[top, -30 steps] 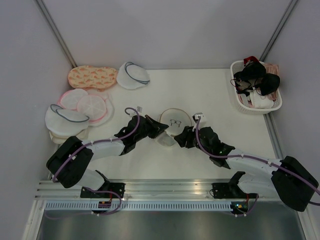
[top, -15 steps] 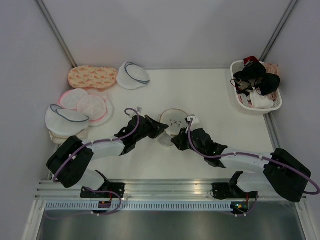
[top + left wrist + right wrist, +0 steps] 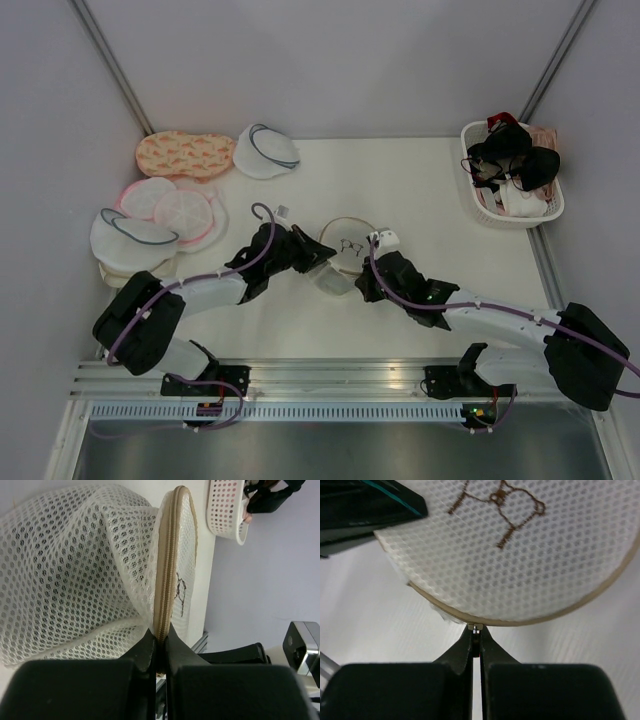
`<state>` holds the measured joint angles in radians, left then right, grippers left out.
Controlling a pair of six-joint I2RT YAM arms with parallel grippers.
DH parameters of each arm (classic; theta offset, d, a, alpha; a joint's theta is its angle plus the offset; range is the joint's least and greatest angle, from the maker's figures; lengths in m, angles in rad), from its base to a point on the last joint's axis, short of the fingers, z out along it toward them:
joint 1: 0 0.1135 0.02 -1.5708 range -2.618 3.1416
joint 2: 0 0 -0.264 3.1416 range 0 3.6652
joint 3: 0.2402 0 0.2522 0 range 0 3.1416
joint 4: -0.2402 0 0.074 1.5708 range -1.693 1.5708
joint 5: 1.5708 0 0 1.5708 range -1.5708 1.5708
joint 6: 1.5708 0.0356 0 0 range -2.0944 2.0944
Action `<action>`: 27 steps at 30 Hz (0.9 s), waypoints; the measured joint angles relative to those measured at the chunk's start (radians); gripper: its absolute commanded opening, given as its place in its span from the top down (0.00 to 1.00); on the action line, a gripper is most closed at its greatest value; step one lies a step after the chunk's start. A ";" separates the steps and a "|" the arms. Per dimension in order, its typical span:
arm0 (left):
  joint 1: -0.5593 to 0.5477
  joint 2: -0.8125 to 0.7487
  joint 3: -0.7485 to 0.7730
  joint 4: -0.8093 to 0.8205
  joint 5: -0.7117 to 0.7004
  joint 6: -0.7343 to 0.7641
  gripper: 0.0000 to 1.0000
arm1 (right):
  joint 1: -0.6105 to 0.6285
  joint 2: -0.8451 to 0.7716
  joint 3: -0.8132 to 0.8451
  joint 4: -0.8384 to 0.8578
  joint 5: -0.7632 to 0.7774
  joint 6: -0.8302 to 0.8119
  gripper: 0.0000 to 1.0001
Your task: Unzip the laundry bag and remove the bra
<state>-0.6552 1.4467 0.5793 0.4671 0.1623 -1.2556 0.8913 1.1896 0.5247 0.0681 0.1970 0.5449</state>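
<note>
White worktop (image 3: 440, 190) with pale grey walls around it, and both arms meet near the middle. Left gripper (image 3: 318, 256) is pinched tight on the tan zipper rim of the laundry bag (image 3: 350, 242). In the left wrist view that gripper (image 3: 159, 636) has its fingers pressed together with the rim coming straight up out of them, and the bag (image 3: 65, 580) bulges off to the left as loose white mesh. Right gripper (image 3: 363, 279) comes in from the other side. Its wrist view shows the gripper (image 3: 476, 631) with fingertips closed on a tiny metal zipper pull (image 3: 476, 627) right at the near edge of the rim. The bag (image 3: 520, 555) fills most of that view, flat face toward the camera, little brown bra drawing on it.

From above, the bag sits propped between the two grippers with its round face tipped upward and some crumpled mesh under it touching the worktop. I can't make out the bra through the mesh.

Further out, a white basket (image 3: 478, 198) in the far right corner holds a pile of black garments (image 3: 515, 155) plus something pale pink. Far left there's a stack of white pouches with grey rims (image 3: 130, 238) and pink-rimmed pouches (image 3: 182, 210) just beside them. An orange patterned piece (image 3: 185, 153) lies against the back wall, with one more grey-rimmed pouch (image 3: 265, 150) next to it.
</note>
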 measured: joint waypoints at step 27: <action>0.126 0.208 0.406 -0.548 0.232 0.765 0.14 | -0.019 0.140 0.279 -0.599 0.507 0.114 1.00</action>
<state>-0.5289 1.6547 0.9855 -0.0811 0.3943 -0.4904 0.8719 1.3300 0.8040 -0.5308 0.7036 0.6594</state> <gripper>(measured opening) 0.831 0.021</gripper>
